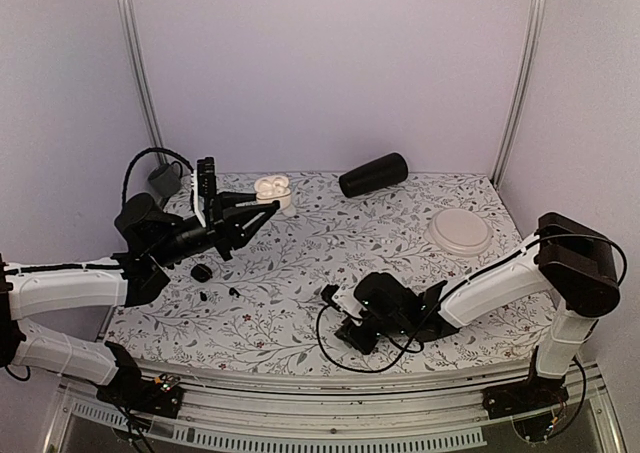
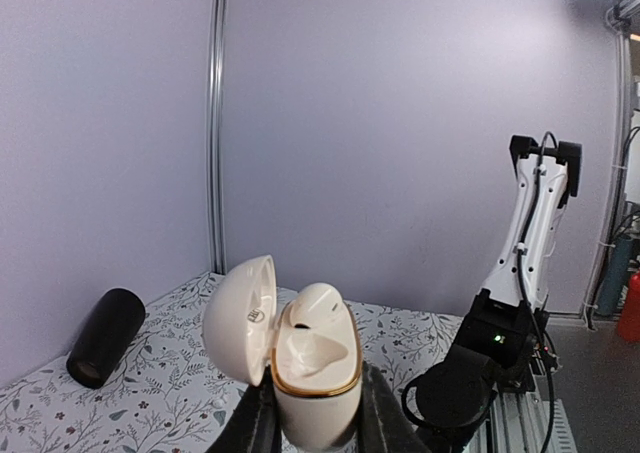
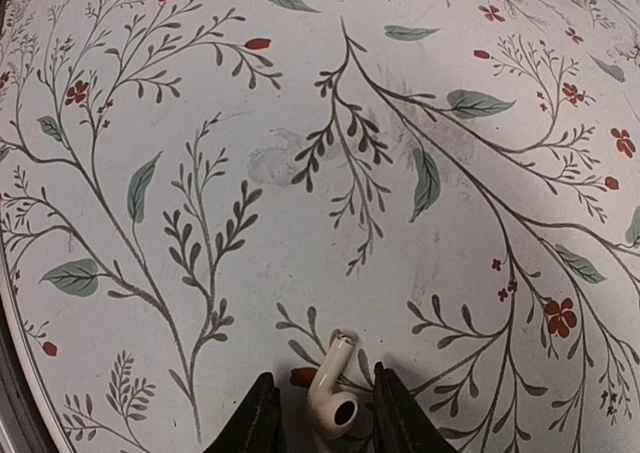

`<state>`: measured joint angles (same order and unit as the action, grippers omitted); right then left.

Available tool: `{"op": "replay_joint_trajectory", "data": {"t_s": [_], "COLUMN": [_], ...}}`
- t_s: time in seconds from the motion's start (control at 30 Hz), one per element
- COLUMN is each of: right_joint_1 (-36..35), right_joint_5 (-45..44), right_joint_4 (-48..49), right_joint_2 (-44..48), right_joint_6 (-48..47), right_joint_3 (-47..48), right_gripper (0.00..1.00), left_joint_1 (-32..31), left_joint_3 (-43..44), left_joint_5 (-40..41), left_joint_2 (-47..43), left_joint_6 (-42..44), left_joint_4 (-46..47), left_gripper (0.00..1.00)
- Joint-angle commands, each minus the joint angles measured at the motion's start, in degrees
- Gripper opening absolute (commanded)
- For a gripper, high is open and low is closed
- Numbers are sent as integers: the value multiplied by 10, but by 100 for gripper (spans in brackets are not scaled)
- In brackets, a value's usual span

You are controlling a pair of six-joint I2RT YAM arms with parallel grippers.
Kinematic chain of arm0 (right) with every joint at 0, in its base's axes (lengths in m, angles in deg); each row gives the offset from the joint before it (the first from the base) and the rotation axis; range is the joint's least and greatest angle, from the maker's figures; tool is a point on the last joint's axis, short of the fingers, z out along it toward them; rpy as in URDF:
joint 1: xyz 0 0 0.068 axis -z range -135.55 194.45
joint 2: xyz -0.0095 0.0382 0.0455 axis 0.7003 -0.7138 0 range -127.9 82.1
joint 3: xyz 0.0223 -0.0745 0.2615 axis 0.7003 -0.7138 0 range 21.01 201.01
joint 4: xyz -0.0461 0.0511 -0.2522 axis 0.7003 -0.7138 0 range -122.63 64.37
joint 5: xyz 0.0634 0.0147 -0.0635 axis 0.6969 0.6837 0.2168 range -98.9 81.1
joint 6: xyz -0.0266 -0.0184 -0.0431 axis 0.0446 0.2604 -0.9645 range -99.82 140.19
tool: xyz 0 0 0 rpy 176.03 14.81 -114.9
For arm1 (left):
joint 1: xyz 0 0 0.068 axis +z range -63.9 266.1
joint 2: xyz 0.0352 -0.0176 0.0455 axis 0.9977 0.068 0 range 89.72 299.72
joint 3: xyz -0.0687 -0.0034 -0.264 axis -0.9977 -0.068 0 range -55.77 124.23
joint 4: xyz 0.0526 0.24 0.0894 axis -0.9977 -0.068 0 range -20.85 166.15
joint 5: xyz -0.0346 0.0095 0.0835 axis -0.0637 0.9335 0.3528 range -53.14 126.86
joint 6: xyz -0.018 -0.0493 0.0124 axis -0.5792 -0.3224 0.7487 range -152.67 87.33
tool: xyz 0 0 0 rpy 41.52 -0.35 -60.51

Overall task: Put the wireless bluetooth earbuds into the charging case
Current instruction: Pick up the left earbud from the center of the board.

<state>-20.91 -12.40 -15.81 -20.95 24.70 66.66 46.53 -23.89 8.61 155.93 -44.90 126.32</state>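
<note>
The charging case (image 2: 312, 378) is white with a gold rim, its lid hinged open to the back. My left gripper (image 2: 313, 413) is shut on its body and holds it upright above the table's back left (image 1: 272, 191). One white earbud (image 2: 318, 308) sits in the case's far socket; the near socket is empty. A second white earbud (image 3: 334, 401), with a stem, lies on the floral tablecloth. My right gripper (image 3: 320, 413) slants down over it, open, one finger on each side with small gaps to the bud.
A black cylinder (image 1: 373, 174) lies at the back, and a white round dish (image 1: 459, 231) sits at the right. Small black pieces (image 1: 201, 272) lie on the cloth under the left arm. The right arm (image 1: 385, 303) crouches low near the front middle.
</note>
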Motion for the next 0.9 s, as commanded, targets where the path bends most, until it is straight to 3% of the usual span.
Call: {"op": "replay_joint_trajectory", "data": {"t_s": [0.0, 0.2, 0.67, 0.87], "right_joint_1": [-4, -4, -11, -16], "right_joint_5": [-21, -23, -21, -22], "right_joint_4": [-45, -41, -44, -46], "right_joint_2": [-34, -22, 14, 3], "right_joint_6": [38, 61, 93, 97], "right_joint_3": [26, 8, -28, -13], "right_gripper": [31, 29, 35, 29], "left_joint_1": [7, 7, 7, 7], "left_joint_3": [1, 0, -1, -1], "left_joint_5": [-5, -4, -4, -5], "left_joint_2": [-11, -16, -11, -11], "left_joint_6": [-1, 1, -1, -4], "left_joint_4": [2, -3, 3, 3], "left_gripper": [0, 0, 0, 0]}}
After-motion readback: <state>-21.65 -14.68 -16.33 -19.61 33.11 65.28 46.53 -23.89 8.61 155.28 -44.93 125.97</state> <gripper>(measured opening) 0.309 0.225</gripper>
